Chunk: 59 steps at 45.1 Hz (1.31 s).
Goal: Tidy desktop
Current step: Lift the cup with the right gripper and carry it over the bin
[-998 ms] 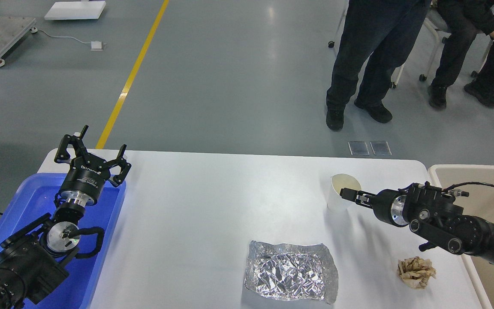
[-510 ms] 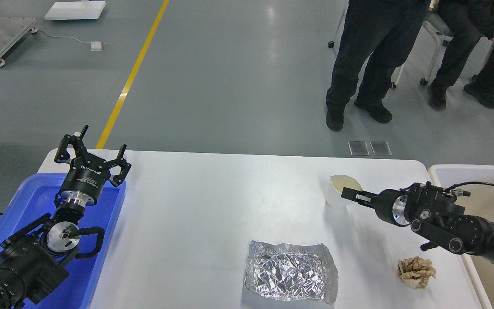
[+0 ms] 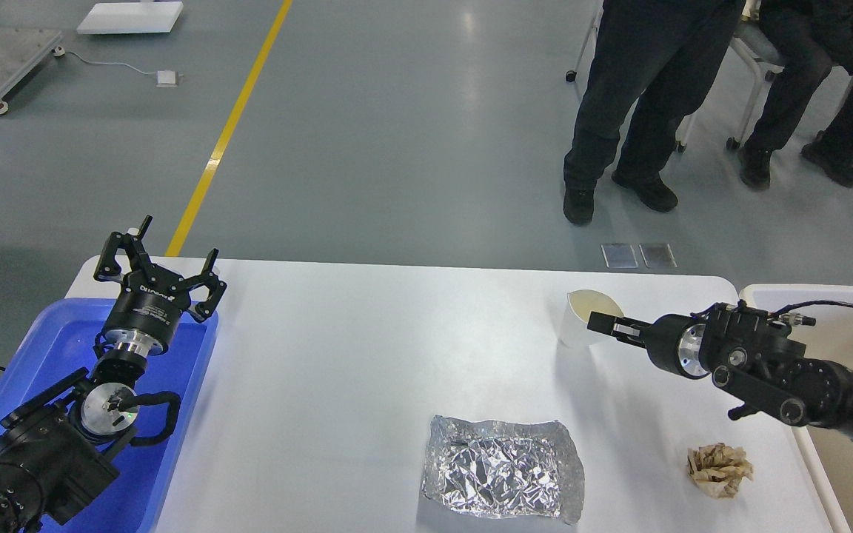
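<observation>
Our large, smooth white counter with rounded corners (image 3: 367, 355) fills the lower middle of the head view, between a blue plastic tray (image 3: 34, 348) at its left end and a beige-white bin (image 3: 841, 296) at its right end.

Our right tool (image 3: 598, 323) reaches in from the right and holds a white paper cup (image 3: 578, 320) by its rim, the fingers closed narrowly on the cup's right edge. The cup appears tilted toward the right; we cannot tell whether its base touches the counter.

Our left tool (image 3: 156, 259) hangs over the far edge of the blue tray, its black fingers spread wide and holding nothing.

Near the front edge of the counter lies a crumpled sheet of silver aluminium foil (image 3: 502, 475), flattened out and apart from both tools. To its right, near the counter's right edge, sits a crumpled ball of brown paper (image 3: 718, 469), below our right arm in the view.

Beyond the counter, the grey floor carries a yellow line (image 3: 228, 129). A person in dark trousers (image 3: 634, 96) stands there, and a second person (image 3: 819, 81) sits on a chair to the right.
</observation>
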Tool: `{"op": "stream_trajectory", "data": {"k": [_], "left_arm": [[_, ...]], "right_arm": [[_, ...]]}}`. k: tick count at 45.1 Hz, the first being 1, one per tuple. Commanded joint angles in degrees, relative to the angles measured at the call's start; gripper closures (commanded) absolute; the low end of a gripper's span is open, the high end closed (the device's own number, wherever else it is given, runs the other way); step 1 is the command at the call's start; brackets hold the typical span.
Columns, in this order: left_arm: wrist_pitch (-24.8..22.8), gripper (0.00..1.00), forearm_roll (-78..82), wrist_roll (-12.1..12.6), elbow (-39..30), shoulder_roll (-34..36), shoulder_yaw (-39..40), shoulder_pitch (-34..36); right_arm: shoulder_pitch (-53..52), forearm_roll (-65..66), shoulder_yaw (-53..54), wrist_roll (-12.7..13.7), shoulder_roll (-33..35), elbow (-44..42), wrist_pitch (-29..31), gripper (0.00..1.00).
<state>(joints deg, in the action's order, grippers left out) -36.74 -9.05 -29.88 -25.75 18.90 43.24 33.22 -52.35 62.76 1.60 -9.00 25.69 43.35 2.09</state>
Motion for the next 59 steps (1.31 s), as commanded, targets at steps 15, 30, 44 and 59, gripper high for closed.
{"op": "stream_trajectory", "data": {"k": [15,30,44,59], "left_arm": [[-0.09,0.0,0.0,0.0,0.0,0.0,0.0,0.0],[-0.09,0.0,0.0,0.0,0.0,0.0,0.0,0.0],[-0.09,0.0,0.0,0.0,0.0,0.0,0.0,0.0],[-0.09,0.0,0.0,0.0,0.0,0.0,0.0,0.0]], "right_arm": [[-9.69,-3.7,-0.01,-0.75,12.98,10.44,5.9,1.0],[-18.57,-5.37,0.34,-0.75,21.5,14.66,11.7,1.0],[-25.17,-5.98,1.04,-0.75,26.34,15.45,15.75,1.0],[-24.73,-6.16,0.69,-0.67,28.45,14.66,15.57,1.0]]}}
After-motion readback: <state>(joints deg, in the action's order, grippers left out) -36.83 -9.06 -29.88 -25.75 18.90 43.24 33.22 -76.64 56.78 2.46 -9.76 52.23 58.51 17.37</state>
